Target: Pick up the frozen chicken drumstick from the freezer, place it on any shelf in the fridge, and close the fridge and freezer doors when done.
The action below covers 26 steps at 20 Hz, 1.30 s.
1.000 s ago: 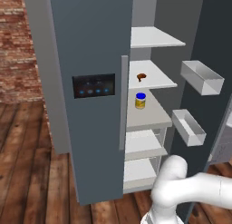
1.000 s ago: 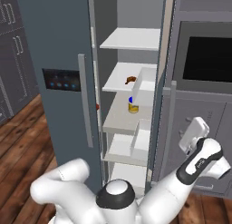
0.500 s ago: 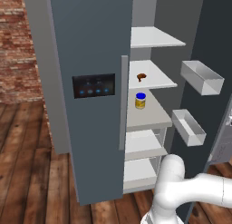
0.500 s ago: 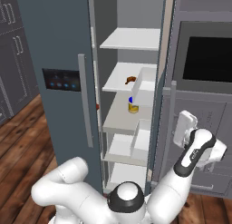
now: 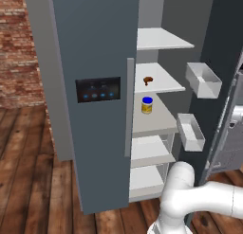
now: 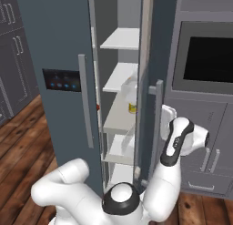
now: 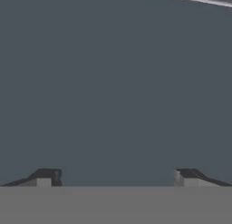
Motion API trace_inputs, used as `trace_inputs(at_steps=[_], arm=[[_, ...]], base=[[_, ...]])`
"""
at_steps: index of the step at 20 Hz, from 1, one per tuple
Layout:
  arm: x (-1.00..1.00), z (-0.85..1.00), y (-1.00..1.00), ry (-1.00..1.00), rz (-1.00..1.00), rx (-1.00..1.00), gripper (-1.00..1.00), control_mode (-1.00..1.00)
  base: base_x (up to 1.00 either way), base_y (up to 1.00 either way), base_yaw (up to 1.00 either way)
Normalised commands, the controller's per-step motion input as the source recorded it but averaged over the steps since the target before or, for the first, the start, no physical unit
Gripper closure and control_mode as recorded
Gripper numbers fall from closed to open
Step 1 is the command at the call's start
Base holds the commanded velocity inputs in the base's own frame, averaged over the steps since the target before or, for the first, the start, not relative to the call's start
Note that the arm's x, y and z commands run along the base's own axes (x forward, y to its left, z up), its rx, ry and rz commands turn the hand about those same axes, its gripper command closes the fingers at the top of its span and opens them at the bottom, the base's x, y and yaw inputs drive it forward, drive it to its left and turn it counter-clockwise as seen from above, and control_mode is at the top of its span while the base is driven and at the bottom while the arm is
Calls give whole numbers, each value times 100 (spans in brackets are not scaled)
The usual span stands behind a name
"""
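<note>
The small orange-brown frozen chicken drumstick (image 5: pixel 148 80) lies on a pale grey shelf (image 5: pixel 163 84), far from the gripper (image 7: pixel 117 177), whose fingers stand wide apart, empty, facing a slate blue-grey door (image 7: pixel 113 82).

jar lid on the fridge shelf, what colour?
Blue, on the yellow jar; clearest in the left base view.

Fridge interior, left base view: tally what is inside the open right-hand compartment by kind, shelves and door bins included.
Shelves: 5, counting the shelf that carries the drumstick
Door bins: 2
Frozen chicken drumstick: 1
Yellow jar with blue lid: 1
Total: 9
</note>
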Motion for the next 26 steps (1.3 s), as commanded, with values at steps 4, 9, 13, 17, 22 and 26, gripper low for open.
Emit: trace_inputs(at_steps=[4, 9, 13, 17, 22, 26], arm=[[32, 0, 100, 5, 6, -8, -100, -100], [33, 0, 100, 1, 2, -8, -100, -100], [38, 2, 93, -1, -5, -5, -100, -100], [40, 0, 81, -2, -18, -5, -100, -100], [45, 1, 50, -1, -31, -3, -100, -100], [46, 6, 19, 0, -37, -1, -100, -100]], base=[[0, 0, 0], [0, 0, 0], [0, 0, 0], [0, 0, 0], [0, 0, 0], [0, 0, 0]])
